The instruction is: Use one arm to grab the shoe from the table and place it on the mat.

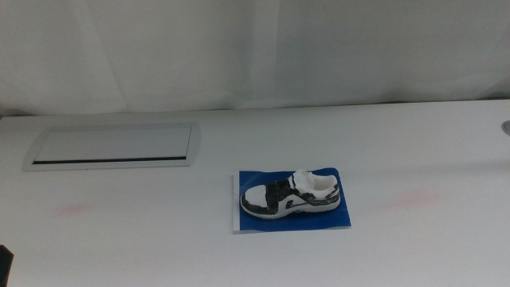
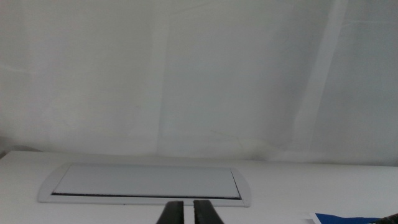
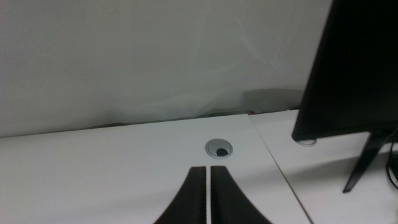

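My shoe (image 1: 291, 195) lies on its sole on the dark-blue mat (image 1: 288, 222), toe toward my left side, wholly inside the mat's edges, with the white strip running along the left edge. By my reading the placing is done, and the step in hand is simply to stay clear and leave the shoe undisturbed.

Both of my arms are raised at the near side of the tabletop (image 1: 127, 239), out of the middle view apart from a dark corner at its bottom left edge. My left claw (image 2: 188, 213) has its jaws close together with only a narrow slit between them, holding nothing; it faces the inset grey panel (image 2: 146, 183), and a sliver of blue mat shows off to one side. My right claw (image 3: 208, 199) is likewise drawn together and empty, with a thin pale line between the jaws, pointing at a round grey cable grommet (image 3: 219, 148).

To finish well, I would keep both claws up and back, well apart from the mat, so nothing nudges the shoe.

The tabletop is plain white, with two faint reddish smudges on either side of the mat. A white draped backdrop closes the far side. In the right wrist view a dark monitor (image 3: 354, 68) on its stand sits on a neighbouring surface.
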Controlling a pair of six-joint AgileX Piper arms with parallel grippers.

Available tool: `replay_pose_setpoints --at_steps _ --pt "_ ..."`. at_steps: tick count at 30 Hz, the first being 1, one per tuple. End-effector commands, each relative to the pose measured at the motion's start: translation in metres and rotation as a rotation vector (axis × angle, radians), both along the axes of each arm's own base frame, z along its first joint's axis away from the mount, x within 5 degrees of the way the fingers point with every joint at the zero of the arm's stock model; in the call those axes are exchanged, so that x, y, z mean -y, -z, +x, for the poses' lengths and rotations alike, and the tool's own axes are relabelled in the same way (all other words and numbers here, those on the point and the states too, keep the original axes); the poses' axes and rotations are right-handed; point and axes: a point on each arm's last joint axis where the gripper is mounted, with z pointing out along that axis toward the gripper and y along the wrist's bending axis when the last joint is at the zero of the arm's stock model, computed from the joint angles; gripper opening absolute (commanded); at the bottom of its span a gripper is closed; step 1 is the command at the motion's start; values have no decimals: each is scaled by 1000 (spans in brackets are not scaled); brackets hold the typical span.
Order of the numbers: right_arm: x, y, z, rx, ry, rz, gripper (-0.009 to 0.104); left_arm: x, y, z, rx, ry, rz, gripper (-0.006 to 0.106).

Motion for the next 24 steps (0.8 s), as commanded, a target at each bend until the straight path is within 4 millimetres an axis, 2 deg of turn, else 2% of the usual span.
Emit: replay_pose_setpoints --at_steps 1,2,5,10,15,19,24 --pt "2 19 -21 43 -6 -15 -2 0 11 -1 0 -2 -7 -3" --pt "5 36 -37 52 9 2 -2 0 11 -1 0 -2 -7 -3" --pt "8 54 -55 69 33 8 -2 0 11 -1 0 -2 -7 -3" --pt "3 65 -74 186 35 353 -2 0 11 -1 0 -2 -7 -3" --pt "-4 81 -71 188 -69 236 -2 0 11 -1 0 -2 -7 -3" --pt "-17 113 -61 180 -212 235 -2 0 11 -1 0 -2 -7 -3" --pt "-19 155 -54 198 -228 239 -2 0 11 -1 0 -2 -7 -3"
